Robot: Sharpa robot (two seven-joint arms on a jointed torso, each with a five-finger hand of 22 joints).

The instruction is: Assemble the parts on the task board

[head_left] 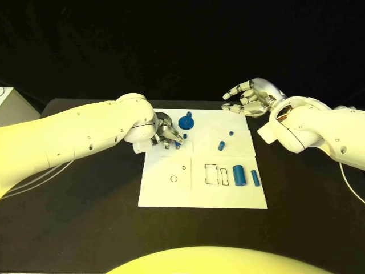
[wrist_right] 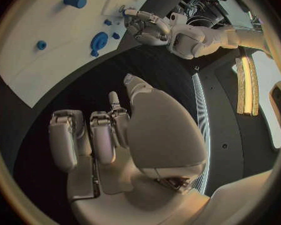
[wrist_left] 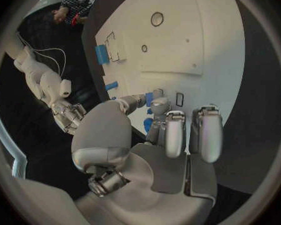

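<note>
The white task board (head_left: pixel 199 191) lies in the middle of the black table. My left hand (head_left: pixel 167 136) hovers over its far left part, and thumb and a finger pinch a small blue part (wrist_left: pixel 149 99) above the board. A blue gear-like part (head_left: pixel 187 122) stands just beyond that hand. Two small blue parts (head_left: pixel 230 134) (head_left: pixel 221 145) lie near the board's middle, and two blue cylinders (head_left: pixel 238 171) (head_left: pixel 254 177) lie at its right edge. My right hand (head_left: pixel 250 97) hovers past the board's far right corner, fingers apart and holding nothing.
Outlined rectangular slots (head_left: pixel 215 174) and two small round holes (head_left: pixel 173 178) mark the board's near half. A pale box (head_left: pixel 1 105) stands at the far left of the table, with a thin cable (head_left: pixel 43 174) trailing beside my left arm.
</note>
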